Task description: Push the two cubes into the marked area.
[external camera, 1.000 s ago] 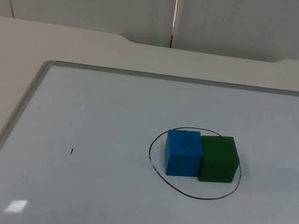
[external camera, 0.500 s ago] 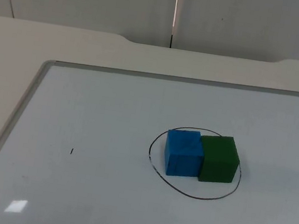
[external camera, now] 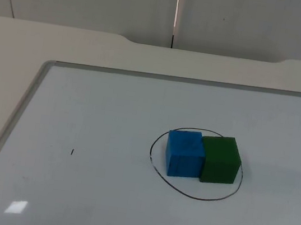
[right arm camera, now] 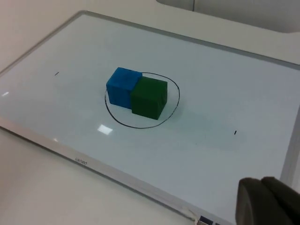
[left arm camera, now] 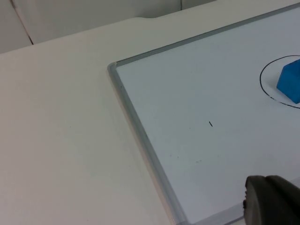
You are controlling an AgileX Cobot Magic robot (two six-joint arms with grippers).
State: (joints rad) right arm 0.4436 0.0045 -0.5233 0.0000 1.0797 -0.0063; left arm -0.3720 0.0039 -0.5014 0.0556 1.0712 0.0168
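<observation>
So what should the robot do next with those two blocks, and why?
Probably nothing beyond keeping both arms back. The blue cube and the green cube sit side by side, touching, inside the drawn ring on the whiteboard. The right wrist view shows both within the line too, so another push would more likely knock one out.
</observation>
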